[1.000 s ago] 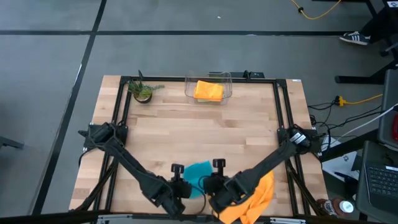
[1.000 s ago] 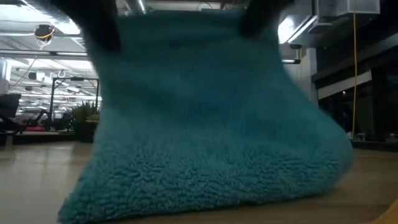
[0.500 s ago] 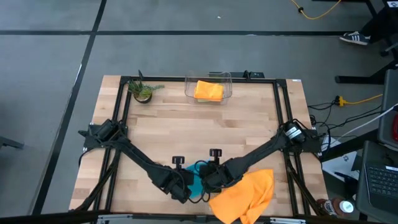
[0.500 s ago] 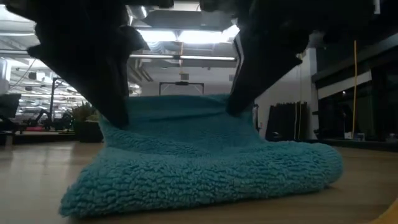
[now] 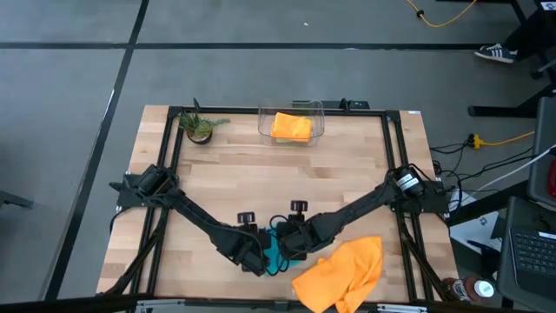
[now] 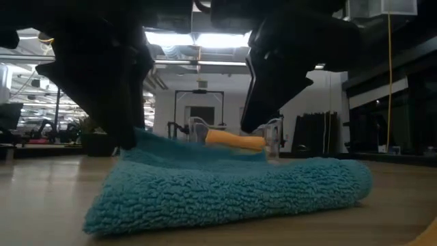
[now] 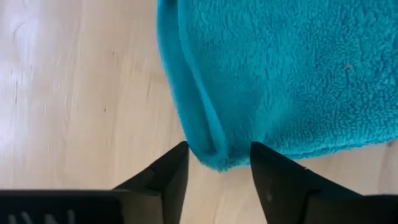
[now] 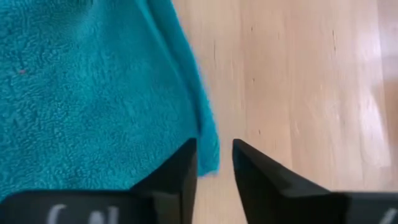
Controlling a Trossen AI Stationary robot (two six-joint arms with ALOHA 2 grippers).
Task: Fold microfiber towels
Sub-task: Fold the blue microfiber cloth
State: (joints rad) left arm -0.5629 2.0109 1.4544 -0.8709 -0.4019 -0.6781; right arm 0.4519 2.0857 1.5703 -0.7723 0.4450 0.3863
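Both arms are down over the teal towel [image 5: 276, 250] now, near the front edge of the table [image 5: 261, 183], mid-width. The towel lies flat, doubled over: the low view shows the rounded fold running along its near side and free edges toward the back.

The left gripper [image 7: 217, 171] sits at one back corner, fingers parted, with the towel's corner between them but no clamp visible. It looks like a release. The right gripper [image 8: 214, 163] is at the opposite back corner, its fingers apart by a narrower gap, the towel's edge lying in that gap, again with no squeeze seen. So both are open and neither is carrying cloth.

Key relation: the towel is directly under and between the two grippers, its long axis running left-right across the table, each arm equally close to its own corner. Judging by that, the next fold would go along that axis, end to end.

An orange towel [image 5: 340, 275] lies crumpled just right of the teal one, unfolded. Another orange towel [image 5: 292, 127] sits folded in the clear bin [image 5: 318, 111] at the back edge, straight behind the teal. A plant pot [image 5: 200, 130] stands left of the bin. No green towel is in sight.
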